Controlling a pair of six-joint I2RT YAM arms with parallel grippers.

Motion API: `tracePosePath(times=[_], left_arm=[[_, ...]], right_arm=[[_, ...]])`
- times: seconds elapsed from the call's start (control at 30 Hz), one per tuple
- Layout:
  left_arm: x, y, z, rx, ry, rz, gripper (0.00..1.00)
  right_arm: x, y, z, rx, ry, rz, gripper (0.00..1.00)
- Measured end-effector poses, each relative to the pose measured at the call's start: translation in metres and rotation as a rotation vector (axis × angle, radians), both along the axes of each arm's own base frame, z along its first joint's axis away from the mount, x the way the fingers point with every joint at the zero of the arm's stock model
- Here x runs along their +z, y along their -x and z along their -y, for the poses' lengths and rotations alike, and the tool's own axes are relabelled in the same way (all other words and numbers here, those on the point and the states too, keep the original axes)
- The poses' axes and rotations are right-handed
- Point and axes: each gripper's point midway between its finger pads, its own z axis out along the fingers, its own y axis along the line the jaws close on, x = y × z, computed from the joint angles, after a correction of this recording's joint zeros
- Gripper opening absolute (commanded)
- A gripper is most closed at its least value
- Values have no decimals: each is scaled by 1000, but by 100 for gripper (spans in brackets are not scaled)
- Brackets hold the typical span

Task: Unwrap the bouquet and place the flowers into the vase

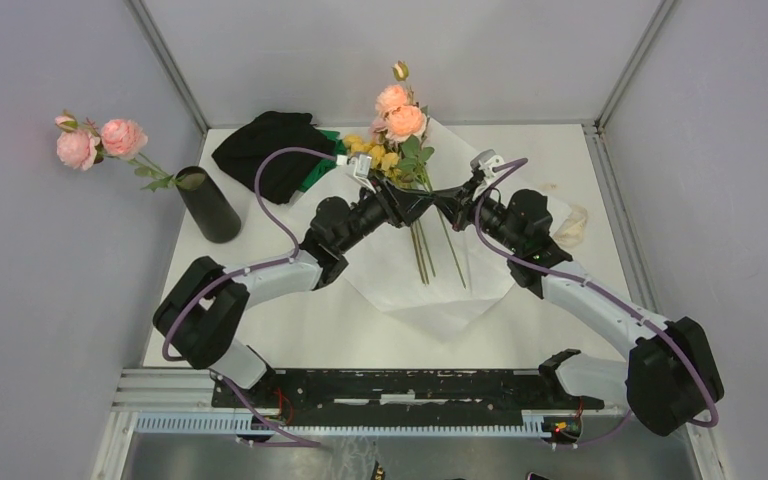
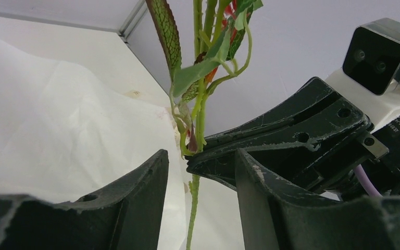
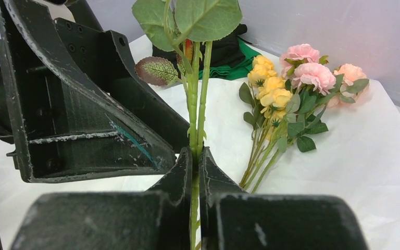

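Right gripper [image 3: 195, 153] clenched on an upright rose stem [image 3: 193, 104], leaves and blooms above it; left gripper [image 2: 200, 166] released, stem between its fingers

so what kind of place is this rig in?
Looks like a lab test cell: plain grey walls on aluminium posts, white table, arms bolted to a rail.

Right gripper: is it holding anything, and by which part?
Yes: the right gripper is shut on a rose stem, pinching its bare green shaft below the leaves. The left gripper straddles it, jaws apart.
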Motion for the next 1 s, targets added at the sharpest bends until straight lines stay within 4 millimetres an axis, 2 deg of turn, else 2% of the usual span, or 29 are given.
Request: tracePosePath(times=[0.2,0.37,0.43,0.57,0.67,0.77,0.83,1.0], left_arm=[[0,2,4,-23,17,-1,51],[8,3,7,-41,33,14,51],[11,4,8,-47,38,20,53],[20,2,11,-52,48,35,66],[34,-1,14,-50,67,57,71],[50,-4,15,-48,88,82,70],[56,-5,16,-48,96,91,66],[51,-7,19,-50,89,83,63]], right_arm=[[1,2,0,11,0,0,0],[8,4,3,7,-7,14,0],[11,5,4,6,-11,23,0],[18,6,7,-1,-20,41,0],[19,8,5,10,-21,42,0],[18,12,1,32,-18,39,0],[18,14,0,43,-17,37,0],[19,16,0,50,-19,41,0]])
